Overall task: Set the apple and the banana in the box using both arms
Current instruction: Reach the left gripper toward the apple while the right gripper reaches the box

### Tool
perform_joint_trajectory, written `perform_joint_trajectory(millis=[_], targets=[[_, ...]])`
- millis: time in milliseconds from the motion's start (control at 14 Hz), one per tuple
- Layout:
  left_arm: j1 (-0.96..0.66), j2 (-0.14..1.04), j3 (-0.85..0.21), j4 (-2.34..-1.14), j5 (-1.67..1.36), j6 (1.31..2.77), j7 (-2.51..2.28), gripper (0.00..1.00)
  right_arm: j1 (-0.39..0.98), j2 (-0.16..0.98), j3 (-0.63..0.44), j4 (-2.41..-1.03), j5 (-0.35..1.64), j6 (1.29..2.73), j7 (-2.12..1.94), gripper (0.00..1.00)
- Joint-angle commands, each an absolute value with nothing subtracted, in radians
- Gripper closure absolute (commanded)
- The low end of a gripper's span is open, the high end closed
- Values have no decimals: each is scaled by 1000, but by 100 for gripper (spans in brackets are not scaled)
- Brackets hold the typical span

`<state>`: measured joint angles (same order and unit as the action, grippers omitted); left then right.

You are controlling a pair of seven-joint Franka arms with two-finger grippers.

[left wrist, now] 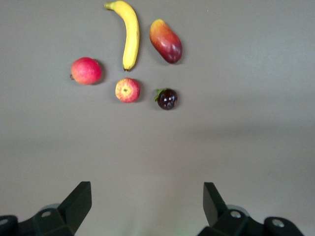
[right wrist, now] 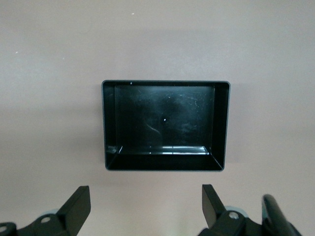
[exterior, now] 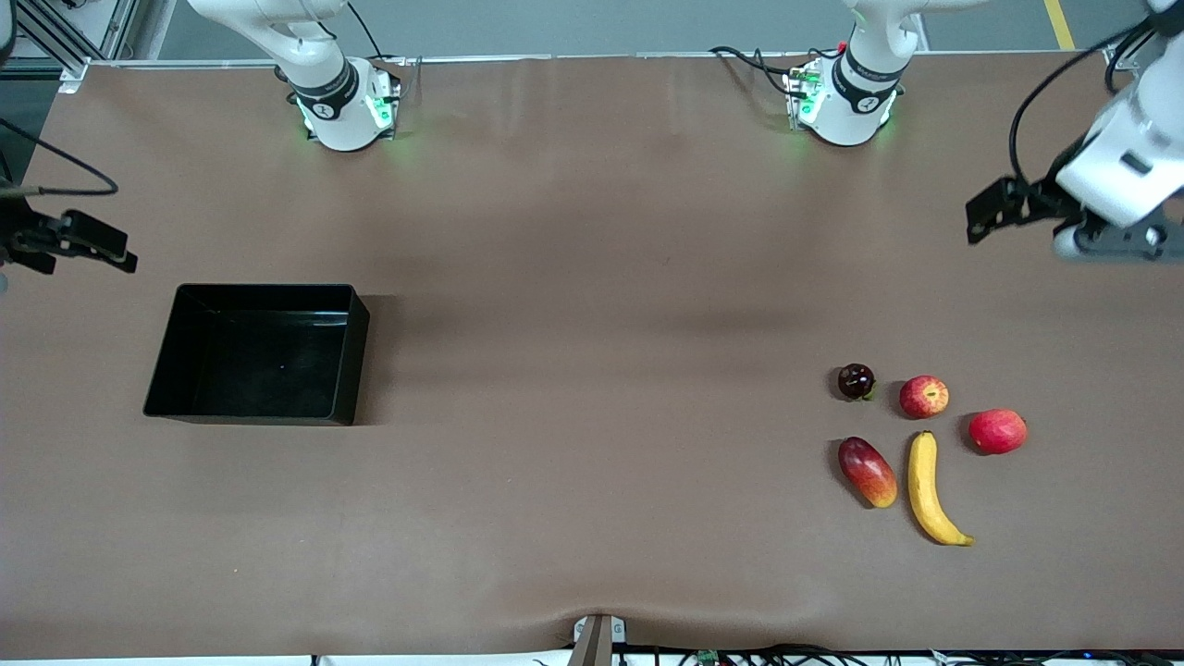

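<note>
The apple (exterior: 924,396), red with yellowish streaks, lies toward the left arm's end of the table among other fruit. The yellow banana (exterior: 930,488) lies just nearer the front camera than it. Both show in the left wrist view, the apple (left wrist: 127,90) and the banana (left wrist: 130,34). The black box (exterior: 355,356) stands toward the right arm's end and nothing lies in it (right wrist: 109,123). My left gripper (left wrist: 146,201) hangs open, high over bare table at its own end. My right gripper (right wrist: 146,201) hangs open above the table beside the box.
A dark maroon fruit (exterior: 856,381) sits beside the apple. A plain red fruit (exterior: 997,431) and a red-and-yellow mango-like fruit (exterior: 868,472) flank the banana. The arm bases (exterior: 347,106) stand along the table's edge farthest from the front camera.
</note>
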<state>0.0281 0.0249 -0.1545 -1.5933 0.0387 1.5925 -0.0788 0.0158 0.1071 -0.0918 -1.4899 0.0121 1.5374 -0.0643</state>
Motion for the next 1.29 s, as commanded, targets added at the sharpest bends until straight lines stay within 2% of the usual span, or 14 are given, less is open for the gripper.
perform_joint_trajectory(millis=[0,214,429,786,929,1214], targets=[[29,52,-155,-1666,63,1722,-60,0,-14,219,-92,-1473,-9,1574,-60,0],[29,95,-155,-1747,92,1873,-60,0,-43,250,-91,-1476,5,1635,-66,0],[26,110,-164,-1839,164,2015,-67,0,-87,325,-91,-1479,11,1621,-57,0],[29,158,-166,-1862,161,2056,-75,0,-161,394,-91,-1494,-26,1667,-119,0],[32,170,-166,-1882,161,2080,-74,0,-195,410,-91,-1537,-26,1742,-184,0],[49,167,-166,-1980,156,2229,-75,0,-251,448,-91,-1610,-23,1911,-325,0]])
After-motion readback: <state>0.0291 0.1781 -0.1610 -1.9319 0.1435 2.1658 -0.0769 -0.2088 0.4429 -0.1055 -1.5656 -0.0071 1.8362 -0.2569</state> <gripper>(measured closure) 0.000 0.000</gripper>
